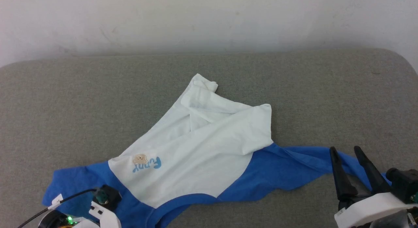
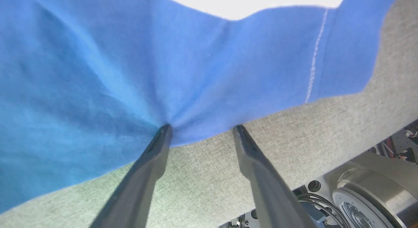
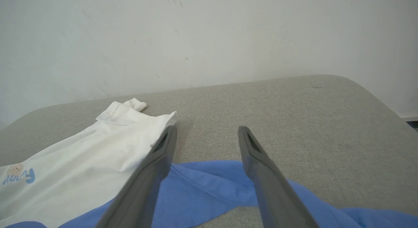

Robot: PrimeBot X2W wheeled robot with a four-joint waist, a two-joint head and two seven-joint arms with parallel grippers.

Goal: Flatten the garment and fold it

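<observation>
The garment (image 1: 202,149) lies crumpled on the grey padded table (image 1: 310,90), its white body bunched and folded over toward the back. Its blue sleeves spread left and right along the near edge. The beige patch with blue lettering (image 1: 141,160) faces up. My left gripper (image 2: 202,126) is open and points down at the blue left sleeve (image 2: 98,74). One fingertip (image 2: 165,130) presses into the cloth and the other stands at the cloth's edge. My right gripper (image 1: 345,152) is open over the blue right sleeve (image 3: 209,182), with nothing between its fingers.
A pale wall (image 1: 209,19) rises behind the table. The table's rounded far right corner (image 1: 398,58) lies near the wall. In the left wrist view the table's near edge and my metal base (image 2: 365,195) are at the lower right.
</observation>
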